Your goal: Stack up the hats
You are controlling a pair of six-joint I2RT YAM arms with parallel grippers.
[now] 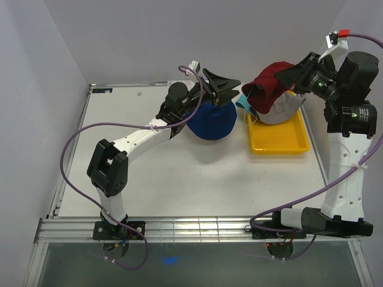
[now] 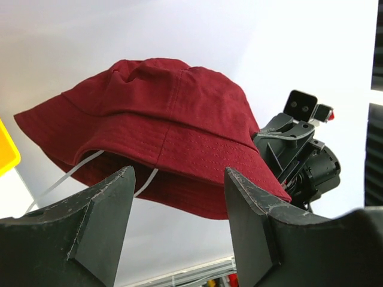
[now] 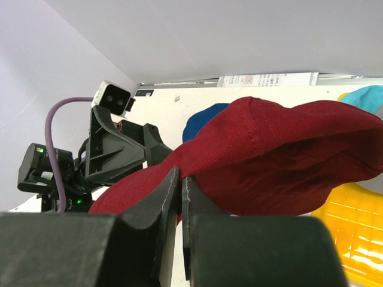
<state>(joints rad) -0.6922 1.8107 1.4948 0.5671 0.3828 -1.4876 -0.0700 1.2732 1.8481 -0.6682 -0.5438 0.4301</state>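
In the overhead view the left gripper (image 1: 222,88) has its jaws spread wide with nothing between them. It hangs over the far edge of the royal blue hat (image 1: 209,121), which sits on the table (image 1: 155,173) near the centre of the frame. At upper right the right gripper (image 1: 287,76) is pinched onto the dark red hat (image 1: 272,84) and holds it up over the light grey hat (image 1: 280,111). The grey hat lies in the yellow tray (image 1: 279,143). A bit of the teal hat (image 1: 244,103) shows at the tray's left edge, under the red one.

In the left wrist view two dark fingers (image 2: 108,227) stand well apart at the bottom. The red hat (image 2: 161,119) fills the middle beyond them, crown up, with a white cord dangling under its brim. The right gripper (image 2: 272,146) grips the brim at the right, and a sliver of the tray (image 2: 6,156) shows at the left edge.

In the right wrist view the fingers (image 3: 161,209) are closed tight on the red brim, and the hat (image 3: 281,158) spreads to the right. Behind it are the blue hat (image 3: 200,122), the teal hat (image 3: 366,95) at upper right and the tray (image 3: 353,233) at lower right. The left gripper (image 3: 128,149) is at the left.
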